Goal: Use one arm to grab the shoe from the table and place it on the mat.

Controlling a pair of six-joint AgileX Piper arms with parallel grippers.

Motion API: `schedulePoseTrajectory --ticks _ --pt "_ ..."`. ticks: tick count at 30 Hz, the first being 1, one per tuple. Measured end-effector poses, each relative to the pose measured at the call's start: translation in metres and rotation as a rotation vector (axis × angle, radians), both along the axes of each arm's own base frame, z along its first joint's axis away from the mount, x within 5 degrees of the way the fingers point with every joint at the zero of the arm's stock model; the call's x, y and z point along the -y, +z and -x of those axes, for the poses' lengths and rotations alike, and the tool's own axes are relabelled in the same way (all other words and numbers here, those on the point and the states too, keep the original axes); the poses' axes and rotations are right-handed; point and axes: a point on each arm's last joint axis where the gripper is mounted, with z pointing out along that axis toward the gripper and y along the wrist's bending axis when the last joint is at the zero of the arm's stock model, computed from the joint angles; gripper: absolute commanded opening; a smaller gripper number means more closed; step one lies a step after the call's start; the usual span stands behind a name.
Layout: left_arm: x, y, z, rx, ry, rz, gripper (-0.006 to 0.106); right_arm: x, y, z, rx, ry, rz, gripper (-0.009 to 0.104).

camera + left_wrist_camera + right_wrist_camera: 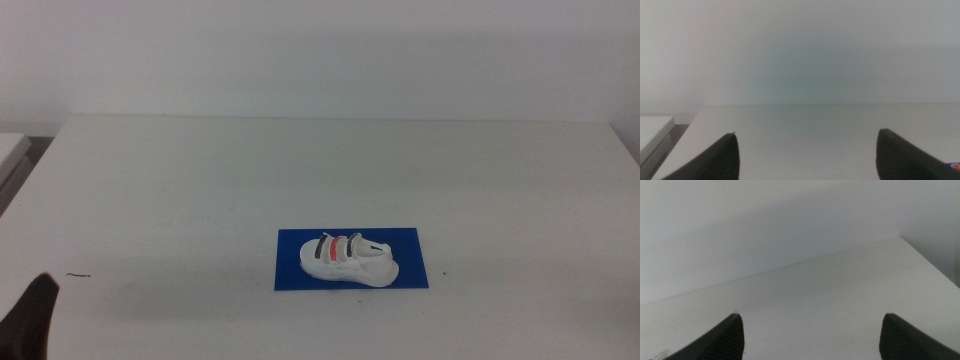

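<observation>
White shoe (347, 259) lies on the blue mat (420, 258); left gripper (805, 155) and right gripper (810, 337), well off the mat, jaws apart, empty.

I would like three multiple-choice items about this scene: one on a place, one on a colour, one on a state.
1. Where does the shoe lie?
A. on the mat
B. on bare table beside the mat
C. in a claw

2. What colour is the strap between the two black ones?
A. green
B. red
C. yellow

3. How does the left claw stand?
A. shut on the shoe
B. shut and empty
C. open and empty

Answers: 1 A, blue shows all around the shoe; 2 B, a red band sits mid-shoe; 3 C, its jaws stand wide apart, holding nothing.
</observation>
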Motion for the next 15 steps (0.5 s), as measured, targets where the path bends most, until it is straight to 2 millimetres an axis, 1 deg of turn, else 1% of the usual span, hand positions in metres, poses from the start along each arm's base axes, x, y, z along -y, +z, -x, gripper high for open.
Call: schedulePoseTrajectory --ticks 5,15 --pt "-0.0013 -0.0068 0.0068 -0.023 0.005 0.007 0.094 0.0 0.0 0.0 0.0 0.0 0.0 0.079" --pt "-0.0012 -0.0049 0.0069 -0.002 0.004 0.021 0.094 0.0 0.0 0.0 0.0 0.0 0.0 0.079"
